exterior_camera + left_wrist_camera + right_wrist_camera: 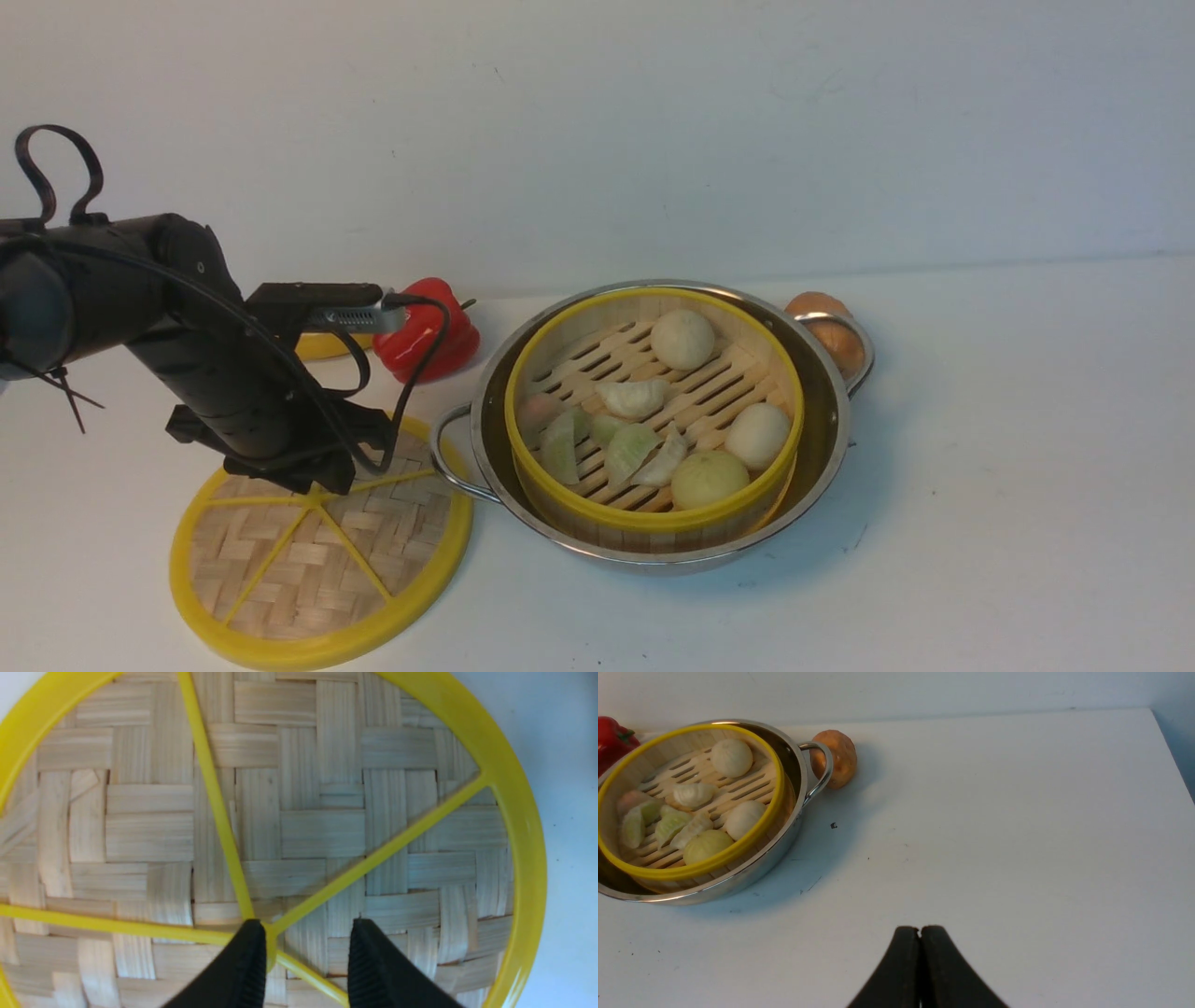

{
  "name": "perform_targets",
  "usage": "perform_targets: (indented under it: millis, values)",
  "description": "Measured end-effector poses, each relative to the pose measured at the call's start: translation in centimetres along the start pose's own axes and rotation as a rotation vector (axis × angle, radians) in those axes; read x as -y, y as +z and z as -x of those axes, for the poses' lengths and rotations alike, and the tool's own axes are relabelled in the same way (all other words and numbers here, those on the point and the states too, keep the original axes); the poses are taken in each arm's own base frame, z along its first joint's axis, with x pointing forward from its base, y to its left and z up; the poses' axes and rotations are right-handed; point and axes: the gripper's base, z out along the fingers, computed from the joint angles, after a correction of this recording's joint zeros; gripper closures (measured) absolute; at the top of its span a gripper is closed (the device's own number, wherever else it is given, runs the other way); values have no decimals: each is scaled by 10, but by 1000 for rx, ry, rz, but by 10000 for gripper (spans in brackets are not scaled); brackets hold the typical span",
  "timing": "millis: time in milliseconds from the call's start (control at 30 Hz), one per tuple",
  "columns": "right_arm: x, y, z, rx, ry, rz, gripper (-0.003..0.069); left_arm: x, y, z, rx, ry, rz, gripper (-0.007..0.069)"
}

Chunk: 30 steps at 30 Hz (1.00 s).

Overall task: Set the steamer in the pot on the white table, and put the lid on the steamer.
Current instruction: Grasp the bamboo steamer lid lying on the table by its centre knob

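Note:
The steamer (pixel 644 527), a bamboo basket with yellow rims holding pale buns and dumplings, sits inside the shiny steel pot (pixel 823 420) on the white table (pixel 1008 485). The lid (pixel 317 569), a woven disc with yellow rim and spokes, lies flat on the table left of the pot. My left gripper (pixel 319 481) is low over the lid's centre, open and empty. In the left wrist view (pixel 306 926) its jaws stand either side of a spoke of the lid (pixel 322 830), just beside the hub. My right gripper (pixel 920 929) is shut and empty above bare table, away from the pot (pixel 752 875) and the steamer (pixel 777 794).
A red bell pepper (pixel 431 329) lies behind the left arm, with a yellow object (pixel 322 347) beside it. A brown round item (pixel 826 327) rests against the pot's far handle. The table's right edge (pixel 1169 756) shows in the right wrist view.

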Motion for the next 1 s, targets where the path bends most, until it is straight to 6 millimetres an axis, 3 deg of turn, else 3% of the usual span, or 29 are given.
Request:
perform_targets:
  millis: [267,400,1000]
  values:
    - [0,0,0,0,0,0,648,-2,-24,18,-1,22,43,384]
    - [0,0,0,0,0,0,646,-3,-26,17,-25,16,56,384]
    - [0,0,0,0,0,0,641,-6,0,14,-113,13,62,384]
